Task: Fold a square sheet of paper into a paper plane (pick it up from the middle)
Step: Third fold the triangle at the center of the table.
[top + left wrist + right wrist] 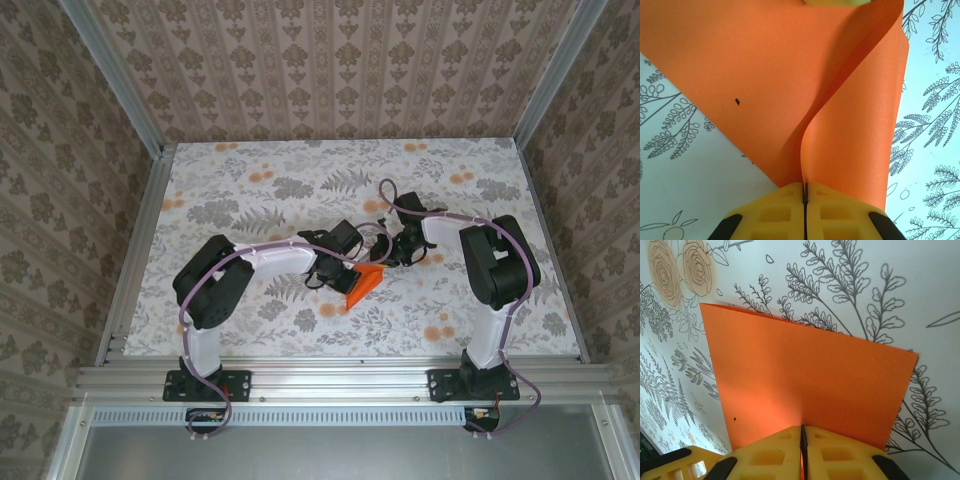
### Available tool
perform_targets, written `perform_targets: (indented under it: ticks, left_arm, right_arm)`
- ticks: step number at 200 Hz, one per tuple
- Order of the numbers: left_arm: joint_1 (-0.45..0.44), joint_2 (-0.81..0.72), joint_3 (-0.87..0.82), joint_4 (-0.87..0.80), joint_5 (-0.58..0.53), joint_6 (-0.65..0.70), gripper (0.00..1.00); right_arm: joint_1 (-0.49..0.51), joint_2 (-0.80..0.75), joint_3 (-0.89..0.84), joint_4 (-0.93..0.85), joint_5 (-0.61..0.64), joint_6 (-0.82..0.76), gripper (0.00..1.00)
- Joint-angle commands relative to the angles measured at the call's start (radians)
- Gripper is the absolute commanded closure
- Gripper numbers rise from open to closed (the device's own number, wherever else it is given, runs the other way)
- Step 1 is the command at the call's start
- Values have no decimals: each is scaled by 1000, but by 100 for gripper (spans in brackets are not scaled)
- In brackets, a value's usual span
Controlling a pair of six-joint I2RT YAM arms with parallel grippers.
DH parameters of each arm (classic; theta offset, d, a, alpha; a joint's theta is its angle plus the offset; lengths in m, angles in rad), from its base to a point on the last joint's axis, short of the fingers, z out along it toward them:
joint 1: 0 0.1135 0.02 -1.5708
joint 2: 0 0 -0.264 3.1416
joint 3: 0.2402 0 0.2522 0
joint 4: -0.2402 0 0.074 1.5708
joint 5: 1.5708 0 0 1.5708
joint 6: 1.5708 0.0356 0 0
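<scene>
- Mid-table in the top view, the square sheet of paper (365, 284) sits between the two arms. We can't tell whether its low tip touches the table (250, 190).
- The left gripper (805, 187) is clamped tight on the sheet. From the pads the paper rises to 12 o'clock and bulges into a loose curl toward 1 o'clock.
- The right gripper (801, 430) is nearly shut around the sheet's near edge. That side lies flat and fans out to 12 o'clock, with corners at about 10 and 3 o'clock.
- Key relation: in the top view the orange shape runs from 1 to 7 o'clock, the right gripper at its 1 o'clock end and the left pinch on its 10 o'clock flank. Both arms are on it, so neither is nearer.
- We judge this is mid-fold. The next move needs the two grippers drawn along that axis to flatten the curl.
- The risk is slack on the left side setting the crease off-line.
</scene>
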Motion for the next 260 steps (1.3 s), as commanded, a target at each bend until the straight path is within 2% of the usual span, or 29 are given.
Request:
perform_targets:
  ticks: [1, 61, 182, 234, 260]
  left_arm:
    - [-4, 5, 15, 0, 5, 18, 92]
    - [-3, 11, 44, -9, 5, 34, 92]
    - [-9, 37, -15, 4, 4, -3, 93]
    - [-9, 29, -25, 0, -5, -2, 93]
    - [-9, 28, -20, 3, -6, -8, 93]
  right_arm:
    - [-1, 24, -8, -20, 21, 11, 89]
    - [0, 23, -16, -16, 23, 14, 90]
    - [-3, -4, -8, -5, 0, 37, 87]
    - [-50, -210, -63, 21, 80, 119, 80]
    - [-66, -317, -171, 91, 76, 187, 84]
